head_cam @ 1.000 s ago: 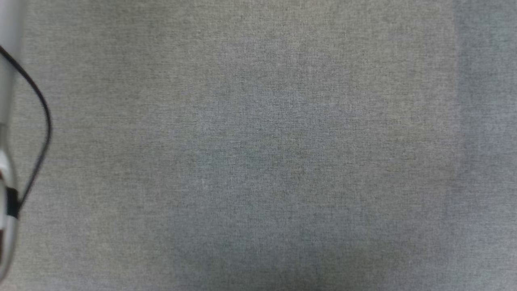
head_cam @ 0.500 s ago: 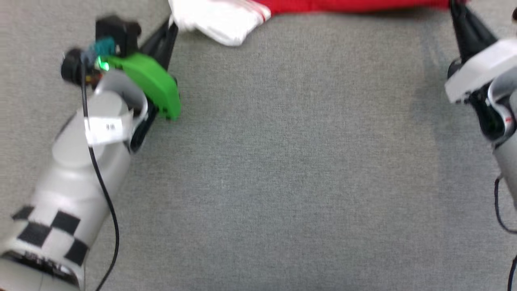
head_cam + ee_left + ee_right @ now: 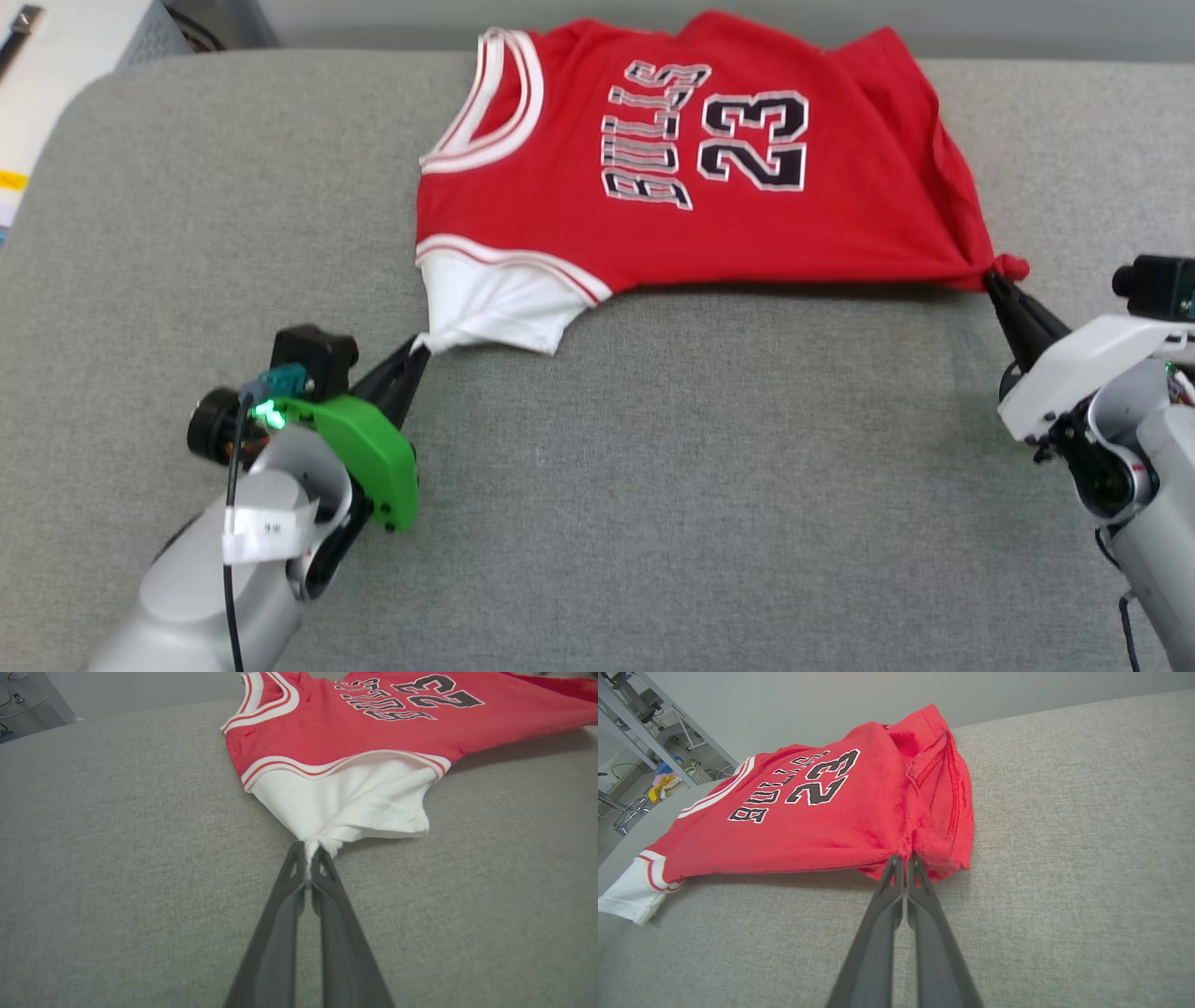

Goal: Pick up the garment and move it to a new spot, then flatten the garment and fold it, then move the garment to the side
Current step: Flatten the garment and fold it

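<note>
The garment [image 3: 691, 205], a red jersey with white sleeve and "BULLS 23" lettering, lies stretched sideways across the far half of the grey cushion. My left gripper [image 3: 420, 353] is shut on the tip of its white sleeve [image 3: 345, 802], pinched at the fingertips [image 3: 309, 851]. At the right, my right gripper [image 3: 995, 278] is shut on a bunched red corner of the hem [image 3: 924, 844]. The garment [image 3: 808, 812] sags slightly between the two grips, its near edge raised off the cushion and casting a shadow.
The grey cushion [image 3: 653, 513] spreads wide in front of the garment. Its far edge runs just behind the jersey. A white box and shelving [image 3: 56, 56] sit beyond the far left corner; metal racks [image 3: 640, 728] stand in the background.
The head camera has tilted up, bringing the whole garment and both grippers into view. Both grippers stay shut on the garment.
</note>
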Robot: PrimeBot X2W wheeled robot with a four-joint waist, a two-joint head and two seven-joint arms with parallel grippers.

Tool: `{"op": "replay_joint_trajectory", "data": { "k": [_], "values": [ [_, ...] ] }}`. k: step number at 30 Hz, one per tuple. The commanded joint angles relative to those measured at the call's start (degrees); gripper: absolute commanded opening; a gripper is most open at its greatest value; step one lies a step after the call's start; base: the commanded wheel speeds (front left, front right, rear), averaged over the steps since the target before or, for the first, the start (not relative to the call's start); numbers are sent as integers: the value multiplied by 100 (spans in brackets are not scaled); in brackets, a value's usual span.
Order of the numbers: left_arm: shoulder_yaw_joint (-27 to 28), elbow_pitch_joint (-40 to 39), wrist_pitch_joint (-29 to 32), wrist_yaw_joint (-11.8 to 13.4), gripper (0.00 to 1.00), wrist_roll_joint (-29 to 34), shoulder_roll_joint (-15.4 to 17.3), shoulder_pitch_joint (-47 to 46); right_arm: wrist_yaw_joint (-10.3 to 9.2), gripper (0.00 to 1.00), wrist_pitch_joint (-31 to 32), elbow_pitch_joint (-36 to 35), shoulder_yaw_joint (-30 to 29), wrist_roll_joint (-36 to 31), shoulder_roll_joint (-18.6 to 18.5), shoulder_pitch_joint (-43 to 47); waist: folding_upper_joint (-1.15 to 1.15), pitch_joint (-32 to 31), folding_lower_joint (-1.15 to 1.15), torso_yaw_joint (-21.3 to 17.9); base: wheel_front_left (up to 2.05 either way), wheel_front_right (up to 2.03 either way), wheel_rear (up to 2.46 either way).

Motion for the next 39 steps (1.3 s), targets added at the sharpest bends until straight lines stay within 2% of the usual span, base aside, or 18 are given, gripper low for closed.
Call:
{"op": "replay_joint_trajectory", "data": {
  "k": [1,10,19,27,36,39],
  "values": [
    [-10,-167,64,93,0,-54,125,247,-5,0,63,-68,-51,133,19,188,0,-376,1,43,0,0,0],
    [-97,-1360,474,461,0,-263,652,1300,-5,0,381,-470,-244,449,19,1165,0,-995,1,116,0,0,0],
    [-313,-2419,982,760,0,-496,1133,2283,-5,0,574,-1080,-734,462,-27,2314,0,-1477,1,215,0,0,0],
    [-441,-3080,1419,885,0,-786,1594,2925,-5,0,1078,-1662,-1336,436,96,3375,0,-1735,1,278,0,0,0],
    [-603,-3580,1914,826,0,-1142,1956,3332,-5,0,2048,-2446,-2105,386,468,4554,0,-1789,1,319,0,0,0],
    [-544,-3691,1876,857,0,-1132,2025,3316,-5,0,2377,-2778,-2362,250,638,4795,0,-1736,1,309,0,0,0]
  ]
}}
